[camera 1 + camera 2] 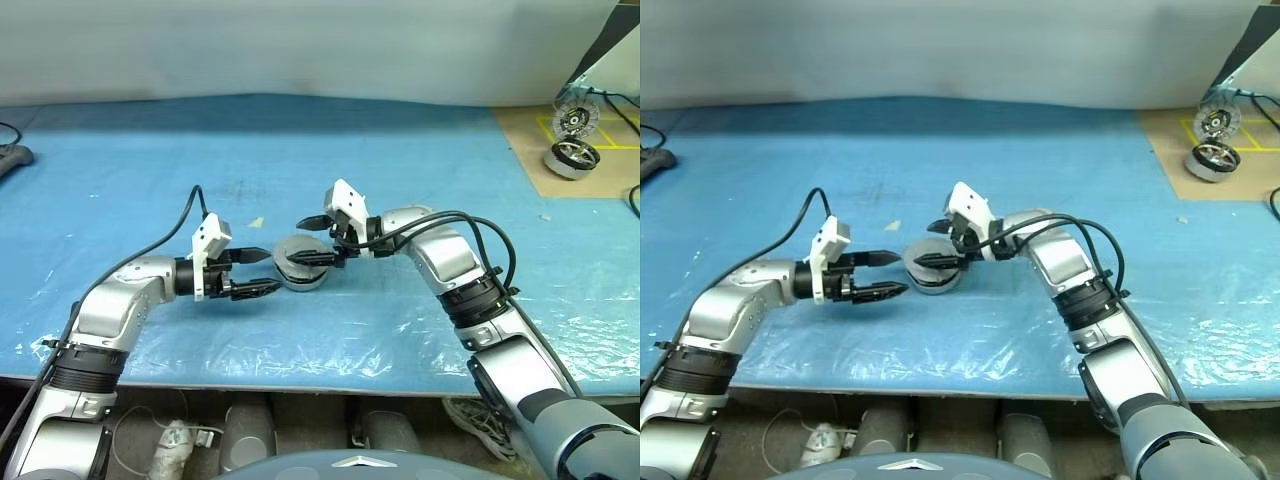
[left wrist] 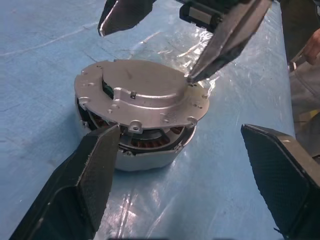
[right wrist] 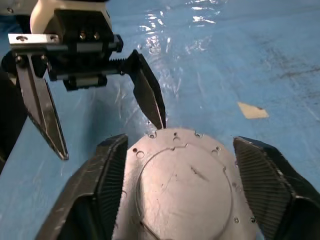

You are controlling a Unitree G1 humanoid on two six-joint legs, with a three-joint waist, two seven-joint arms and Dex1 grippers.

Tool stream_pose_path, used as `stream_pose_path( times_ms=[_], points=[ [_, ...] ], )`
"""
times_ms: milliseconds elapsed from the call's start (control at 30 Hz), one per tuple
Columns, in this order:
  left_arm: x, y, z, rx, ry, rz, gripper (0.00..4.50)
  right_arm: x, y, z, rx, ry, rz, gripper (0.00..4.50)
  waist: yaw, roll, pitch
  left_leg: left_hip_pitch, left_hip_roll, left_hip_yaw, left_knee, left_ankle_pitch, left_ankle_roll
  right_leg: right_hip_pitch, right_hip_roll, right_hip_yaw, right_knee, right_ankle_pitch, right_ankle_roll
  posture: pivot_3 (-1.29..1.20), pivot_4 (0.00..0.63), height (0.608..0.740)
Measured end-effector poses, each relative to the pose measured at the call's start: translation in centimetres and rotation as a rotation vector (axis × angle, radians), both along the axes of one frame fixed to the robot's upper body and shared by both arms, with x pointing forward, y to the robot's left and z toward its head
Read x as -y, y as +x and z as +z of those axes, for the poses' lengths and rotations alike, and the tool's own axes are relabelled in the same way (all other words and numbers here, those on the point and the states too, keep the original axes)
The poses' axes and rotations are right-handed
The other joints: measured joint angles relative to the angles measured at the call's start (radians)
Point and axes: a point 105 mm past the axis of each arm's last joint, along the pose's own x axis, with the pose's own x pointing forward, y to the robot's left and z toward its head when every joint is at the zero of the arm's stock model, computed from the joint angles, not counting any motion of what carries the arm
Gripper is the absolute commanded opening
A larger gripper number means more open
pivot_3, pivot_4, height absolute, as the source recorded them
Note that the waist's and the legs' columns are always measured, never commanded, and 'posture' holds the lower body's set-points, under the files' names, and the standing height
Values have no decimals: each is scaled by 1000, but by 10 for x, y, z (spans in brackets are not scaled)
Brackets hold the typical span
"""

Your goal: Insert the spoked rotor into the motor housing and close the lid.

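Note:
The motor housing stands on the blue sheet between my two grippers, and copper windings show inside it. The lid lies on top, plain grey face up, slightly tilted, with a gap along one side. The spoked rotor is hidden. My right gripper is open over the lid, straddling it with one fingertip close to its rim. My left gripper is open just left of the housing, level with it and holding nothing.
On a brown board at the far right stand two other round motor parts. A black object lies at the far left edge. The blue sheet covers the table, whose front edge runs close below my arms.

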Motion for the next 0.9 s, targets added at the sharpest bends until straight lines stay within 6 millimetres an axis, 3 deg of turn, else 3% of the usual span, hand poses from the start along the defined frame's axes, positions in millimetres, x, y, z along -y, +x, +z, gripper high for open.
stream_pose_path(
  times_ms=[200,533,800,900],
  points=[
    [-16,2,-10,-13,20,18,4138,2,5,-6,10,-25,-21,4115,0,0,0,0,0,0,1,0,0,0,0,0,0,0,-1,0,150,740],
    [-19,7,-16,-9,25,39,4138,-2,-1,-27,30,-116,26,4115,0,0,0,0,0,0,1,0,0,0,0,0,0,0,-1,0,150,740],
    [-36,7,-40,-30,30,51,4138,-1,2,-35,93,-156,31,4115,0,0,0,2,0,0,1,0,0,2,0,1,1,-1,-1,0,150,740],
    [-40,8,-46,-30,30,46,4138,2,3,-35,97,-157,25,3150,1,0,0,3,0,0,2,0,0,3,0,1,1,-1,-3,0,150,740]
  ],
)
